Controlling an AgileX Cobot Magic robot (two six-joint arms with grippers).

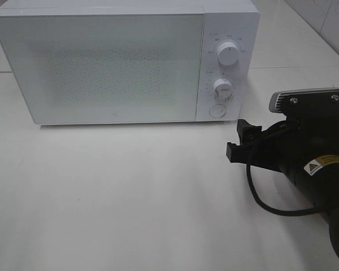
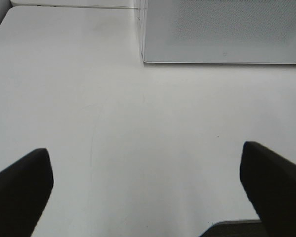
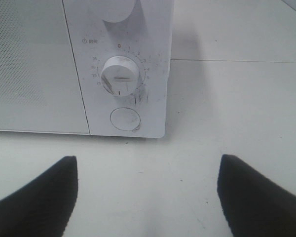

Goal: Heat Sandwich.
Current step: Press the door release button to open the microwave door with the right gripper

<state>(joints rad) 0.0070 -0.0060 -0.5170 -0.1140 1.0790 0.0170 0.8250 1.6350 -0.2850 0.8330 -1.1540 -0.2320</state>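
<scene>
hovering just off the microwave's (image 1: pixel 113 62) front right corner, the right gripper (image 1: pixel 237 139) points in toward the control panel. its jaws are spread wide and there is nothing between them, only bare white table (image 1: pixel 130 203). from the right wrist view the two black fingers (image 3: pixel 39 197) frame the microwave's lower dial (image 3: pixel 120 75) and the round button (image 3: pixel 125 119) beneath it, both a little way ahead and not touched.

up on the microwave's panel the upper dial (image 1: pixel 229 54) sits above the lower one, and the button is at the bottom corner of the panel. the microwave door (image 1: pixel 101 62) is shut, flush with the front, and its speckled window gives no look inside.

behind the right gripper, away from the microwave, the black arm carries a grey camera housing (image 1: pixel 305 97) and a yellow warning label (image 1: pixel 323 164), and a black cable (image 1: pixel 260 195) loops down beside it.

over to the left gripper (image 2: pixel 145 155): it shows only in its own wrist view, jaws as wide apart as they go, holding nothing, with the microwave's lower front edge well ahead of it and plain table in between.

and the sandwich? it shows in none of the views, so where it is, i cannot tell. neither gripper has hold of it.
</scene>
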